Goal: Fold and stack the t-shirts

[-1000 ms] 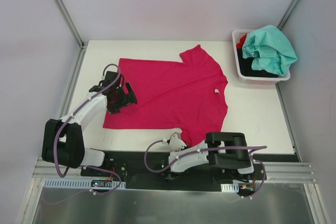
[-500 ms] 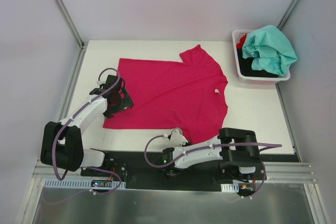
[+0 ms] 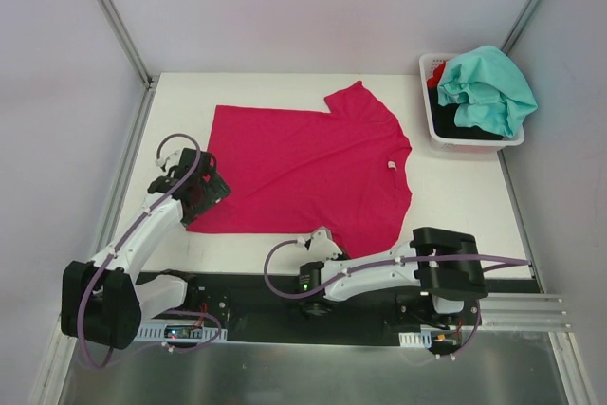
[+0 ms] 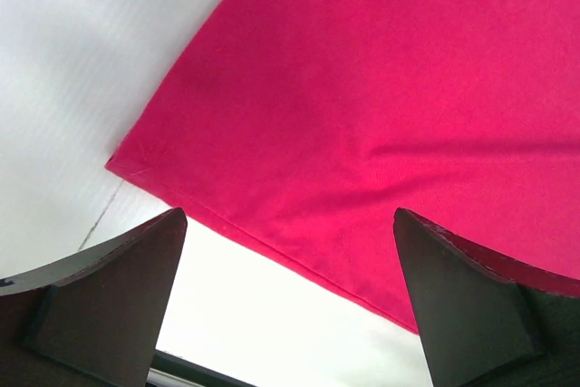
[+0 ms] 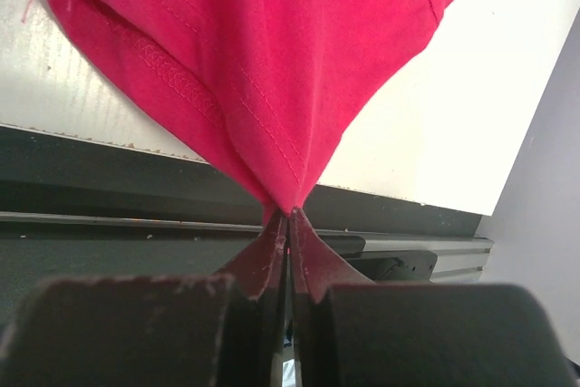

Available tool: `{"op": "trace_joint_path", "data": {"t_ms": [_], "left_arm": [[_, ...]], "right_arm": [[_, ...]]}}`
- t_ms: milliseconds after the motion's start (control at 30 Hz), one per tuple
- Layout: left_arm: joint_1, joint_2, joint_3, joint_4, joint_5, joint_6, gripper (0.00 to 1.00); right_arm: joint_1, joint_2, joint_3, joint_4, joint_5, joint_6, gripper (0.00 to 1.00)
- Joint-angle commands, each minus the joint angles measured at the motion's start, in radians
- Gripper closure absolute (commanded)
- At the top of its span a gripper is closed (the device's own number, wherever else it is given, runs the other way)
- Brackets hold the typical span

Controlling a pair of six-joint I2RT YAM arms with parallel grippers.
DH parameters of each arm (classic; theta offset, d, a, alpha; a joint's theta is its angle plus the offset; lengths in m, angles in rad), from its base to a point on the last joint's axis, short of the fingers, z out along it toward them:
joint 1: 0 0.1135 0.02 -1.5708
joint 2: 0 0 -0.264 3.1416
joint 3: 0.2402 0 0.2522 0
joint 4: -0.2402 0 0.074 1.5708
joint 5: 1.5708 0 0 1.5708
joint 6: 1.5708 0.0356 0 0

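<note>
The magenta-pink t-shirt (image 3: 303,168) lies spread flat on the white table (image 3: 455,206), with its small white label (image 3: 391,169) near the right side. My left gripper (image 3: 196,193) is open and empty at the shirt's near-left corner. In the left wrist view its gripper (image 4: 290,314) hovers over the shirt's hem (image 4: 381,88) near the corner. My right gripper (image 3: 319,240) is shut on the shirt's near sleeve edge. In the right wrist view the cloth (image 5: 272,43) fans out from the closed gripper (image 5: 290,213).
A white plastic basket (image 3: 474,146) stands at the back right. It holds a teal-mint t-shirt (image 3: 488,87) on top, a black one (image 3: 446,122) and a red one (image 3: 436,71). The black mounting rail (image 3: 237,291) runs along the table's near edge.
My left gripper has moved left and nearer, off the shirt onto its near-left corner. The right arm's elbow has swung right while its gripper stays shut on the sleeve.
</note>
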Motion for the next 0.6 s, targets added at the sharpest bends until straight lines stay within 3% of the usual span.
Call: {"op": "trace_joint_path", "data": {"t_ms": [0,567], "left_arm": [[0.027,-0.046,-0.03,-0.032,-0.053,-0.034,0.02],[0.055,-0.115,-0.182,-0.014,-0.067,-0.112,0.04]], "right_arm": [[0.0,-0.059,-0.015,0.011,-0.002,-0.03,0.98],[-0.001,-0.099,-0.042,0.036,-0.015,-0.043,0.96]]}}
